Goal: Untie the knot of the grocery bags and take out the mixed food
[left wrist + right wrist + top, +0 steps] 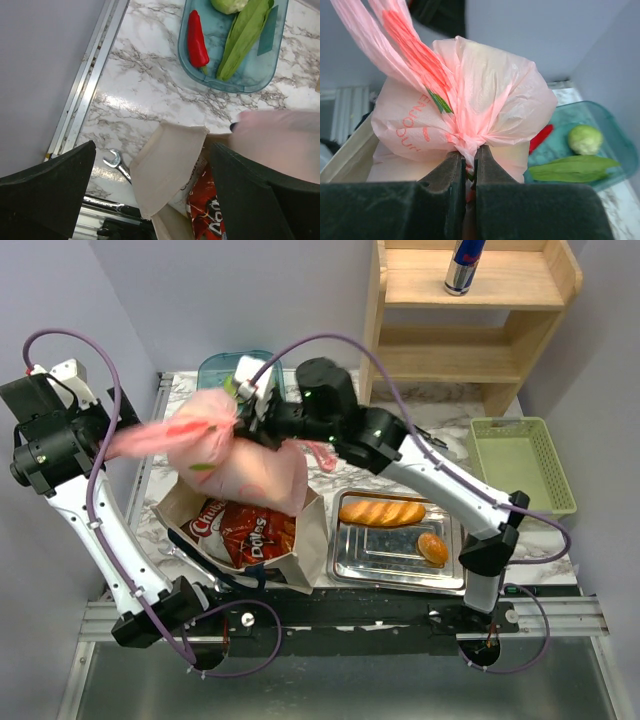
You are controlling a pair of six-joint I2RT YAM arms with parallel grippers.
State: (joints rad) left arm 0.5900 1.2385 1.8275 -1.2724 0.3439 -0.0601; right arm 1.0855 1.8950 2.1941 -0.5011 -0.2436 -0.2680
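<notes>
- Left arm [100, 540]: white tubular links joined by black cylindrical joint housings.
- Right arm [440, 480]: the same white links and black housings, with small green lights on two housings.
- Cables [95, 490]: purple, one running outside each arm from base to wrist.
- Bases [160, 612]: black blocks.
- Left gripper [152, 150]: broad, matte black fingers [50, 185] with slanted upper edges.
- Right gripper [469, 150]: dark fingers [445, 190] with tapered, rounded tips.

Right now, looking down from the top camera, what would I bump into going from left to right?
pink bag → baguette → bun → green basket
</notes>
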